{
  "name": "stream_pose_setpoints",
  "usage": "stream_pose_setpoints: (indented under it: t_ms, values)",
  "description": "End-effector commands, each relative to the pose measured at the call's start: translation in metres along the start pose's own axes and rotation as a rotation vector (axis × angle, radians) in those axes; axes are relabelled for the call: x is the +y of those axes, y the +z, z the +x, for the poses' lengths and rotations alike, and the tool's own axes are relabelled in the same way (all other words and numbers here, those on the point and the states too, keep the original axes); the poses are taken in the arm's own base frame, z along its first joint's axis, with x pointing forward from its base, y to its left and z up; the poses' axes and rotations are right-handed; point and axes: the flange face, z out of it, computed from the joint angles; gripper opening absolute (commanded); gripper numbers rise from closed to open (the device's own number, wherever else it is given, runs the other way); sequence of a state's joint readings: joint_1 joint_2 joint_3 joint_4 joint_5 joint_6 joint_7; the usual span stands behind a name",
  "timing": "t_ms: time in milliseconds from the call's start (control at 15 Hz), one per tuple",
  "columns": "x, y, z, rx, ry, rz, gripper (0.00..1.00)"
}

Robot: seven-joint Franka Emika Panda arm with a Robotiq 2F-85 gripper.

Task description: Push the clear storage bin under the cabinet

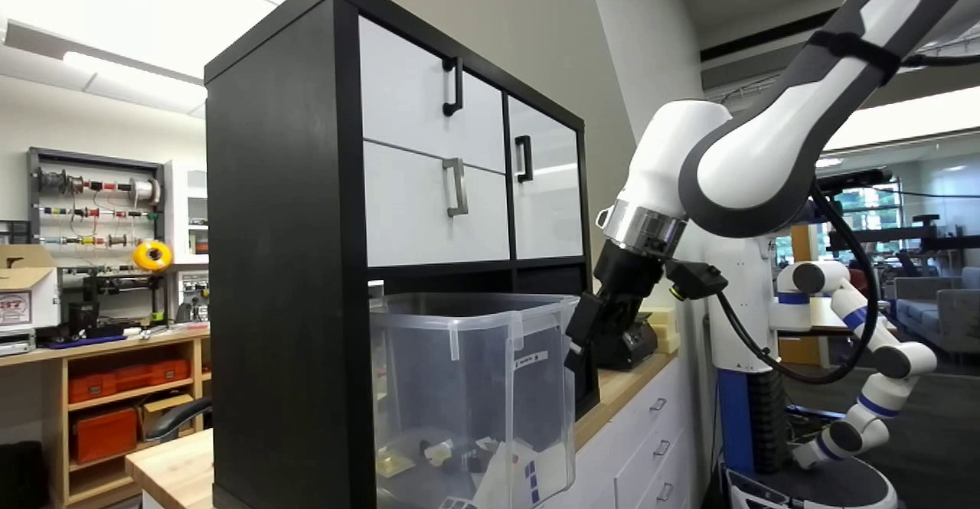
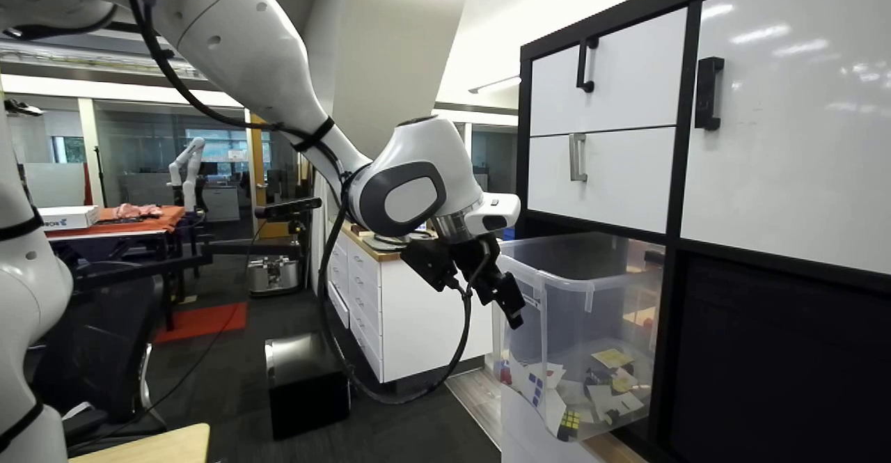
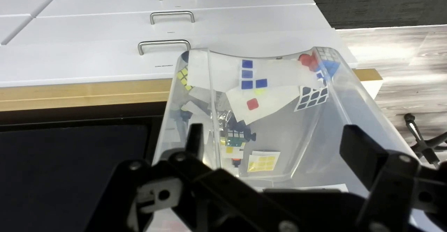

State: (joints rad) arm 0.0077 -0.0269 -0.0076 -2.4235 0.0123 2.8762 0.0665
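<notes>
The clear storage bin [image 1: 452, 371] is a translucent tub with a rimmed top and small pale items inside; it also shows in an exterior view [image 2: 585, 324] and in the wrist view [image 3: 354, 96]. It sits partly in the lower bay of the black-framed cabinet [image 1: 276, 249], with its front part sticking out. The cabinet's white fronts and handles show in both exterior views [image 2: 626, 66]. My gripper [image 1: 578, 340] is tilted down just outside the bin's front wall, near its label; it also shows in an exterior view [image 2: 514, 310]. Its fingers [image 3: 272, 137] are apart and empty. I cannot tell if they touch the wall.
The cabinet stands on a wooden counter [image 1: 609, 394] above white drawers [image 1: 651, 448]. A black device [image 1: 632, 344] and pale yellow blocks [image 1: 662, 325] stand beside the cabinet. A black box [image 2: 306, 386] lies on the floor. A cable hangs from the arm.
</notes>
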Motion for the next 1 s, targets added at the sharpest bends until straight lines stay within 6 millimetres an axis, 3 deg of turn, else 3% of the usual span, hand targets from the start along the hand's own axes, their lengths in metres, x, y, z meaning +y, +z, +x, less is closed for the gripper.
stream_pose_setpoints:
  t_ms: [0, 67, 133, 200, 867, 933]
  values:
    - [-0.005, 0.009, 0.008, 0.034, 0.041, 0.011, 1.00]
    - [-0.007, 0.012, 0.009, 0.037, 0.041, 0.013, 1.00]
    - [-0.009, 0.014, 0.010, 0.038, 0.042, 0.016, 0.75]
    - [-0.011, 0.016, 0.012, 0.039, 0.042, 0.019, 0.74]
    - [-0.042, 0.042, 0.048, 0.060, 0.013, 0.043, 0.07]
    - [-0.044, 0.045, 0.052, 0.067, 0.008, 0.041, 0.07]
